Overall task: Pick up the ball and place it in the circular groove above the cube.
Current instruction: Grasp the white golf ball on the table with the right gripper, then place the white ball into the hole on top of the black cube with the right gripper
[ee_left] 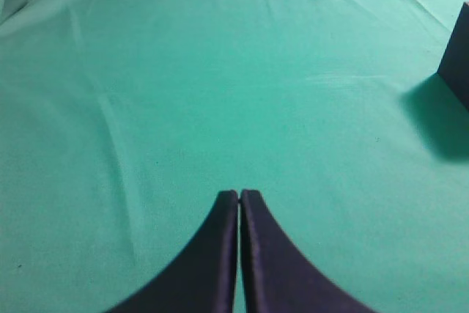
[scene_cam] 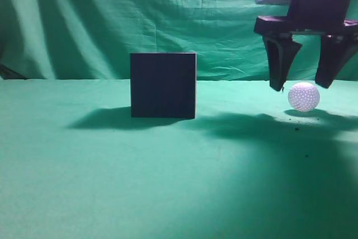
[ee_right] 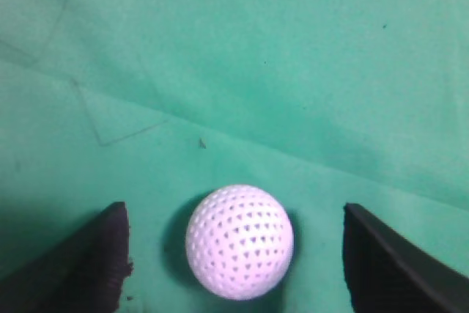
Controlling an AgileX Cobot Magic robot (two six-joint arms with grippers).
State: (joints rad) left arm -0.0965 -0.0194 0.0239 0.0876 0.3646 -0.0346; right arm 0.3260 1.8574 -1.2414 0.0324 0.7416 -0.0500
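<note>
The ball (scene_cam: 304,96) is a small white dimpled sphere resting on the green cloth at the right. My right gripper (scene_cam: 301,87) hangs just above it, open, with a finger to each side of the ball and not touching it. In the right wrist view the ball (ee_right: 239,241) lies between the two spread fingers of that gripper (ee_right: 234,214). The cube (scene_cam: 163,85) is a large dark navy block standing mid-table, left of the ball; its edge shows in the left wrist view (ee_left: 458,56). My left gripper (ee_left: 239,194) is shut and empty above bare cloth.
Green cloth covers the table (scene_cam: 168,183) and hangs as a backdrop (scene_cam: 140,15) behind it. The cube casts a shadow to its left. A few small dark specks lie on the cloth near the ball.
</note>
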